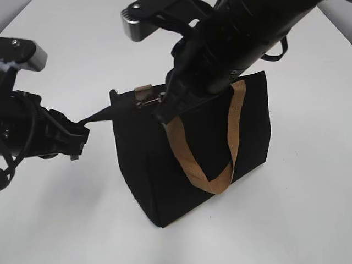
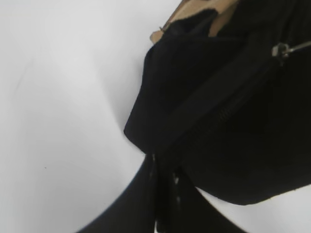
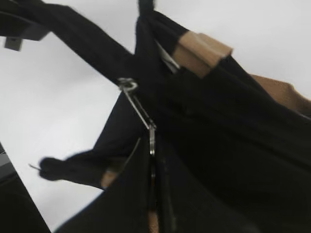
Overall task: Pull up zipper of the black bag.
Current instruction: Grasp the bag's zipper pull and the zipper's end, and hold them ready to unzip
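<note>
The black bag (image 1: 220, 137) stands upright mid-table, and one tan handle (image 1: 234, 132) hangs down its front. My left gripper (image 1: 80, 135) is shut on the black fabric tail (image 1: 99, 115) at the bag's left end and holds it taut. In the left wrist view the jaws (image 2: 163, 194) pinch that tail (image 2: 146, 189) below the bag (image 2: 218, 121). My right gripper (image 1: 163, 110) is at the bag's top near its left end. In the right wrist view its jaws (image 3: 153, 160) are shut on the tab of the silver zipper (image 3: 141, 111). The zipper also shows in the left wrist view (image 2: 281, 49).
The white table (image 1: 71, 220) surrounds the bag. A tan tab (image 1: 144, 91) sticks up at the bag's top left. The right arm (image 1: 247, 33) hangs over the bag from the upper right. The left arm (image 1: 22, 126) lies low at the left edge.
</note>
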### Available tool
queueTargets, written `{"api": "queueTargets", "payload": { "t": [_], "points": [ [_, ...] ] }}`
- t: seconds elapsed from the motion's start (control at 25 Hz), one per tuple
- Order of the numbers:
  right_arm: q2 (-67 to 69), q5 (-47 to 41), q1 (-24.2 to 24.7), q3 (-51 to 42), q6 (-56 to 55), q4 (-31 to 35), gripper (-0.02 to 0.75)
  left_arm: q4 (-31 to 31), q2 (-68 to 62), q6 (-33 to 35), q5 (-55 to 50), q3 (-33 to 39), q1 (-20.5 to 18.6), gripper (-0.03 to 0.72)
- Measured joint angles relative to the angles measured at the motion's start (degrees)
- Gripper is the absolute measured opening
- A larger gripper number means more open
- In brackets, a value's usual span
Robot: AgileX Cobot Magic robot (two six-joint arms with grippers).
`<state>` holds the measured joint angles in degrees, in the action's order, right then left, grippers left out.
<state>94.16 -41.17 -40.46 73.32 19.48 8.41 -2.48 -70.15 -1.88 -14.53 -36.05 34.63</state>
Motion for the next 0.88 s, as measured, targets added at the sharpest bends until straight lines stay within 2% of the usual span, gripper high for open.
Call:
{"api": "queueTargets", "payload": {
  "t": [0.36,0.72,0.88],
  "points": [
    [0.0,-1.5,10.1,0.0,-0.2,0.4,-0.001,-0.7,0.0,0.0,-4.4,-0.1,0.0,0.001],
    [-0.1,-2.4,21.3,0.0,-0.3,1.8,-0.001,-1.0,0.1,0.0,-4.5,-0.3,0.1,0.001],
    [-0.1,-3.6,23.9,0.0,-0.2,4.1,-0.001,-1.3,0.1,0.0,-3.5,-0.6,0.2,0.002]
  ]
}}
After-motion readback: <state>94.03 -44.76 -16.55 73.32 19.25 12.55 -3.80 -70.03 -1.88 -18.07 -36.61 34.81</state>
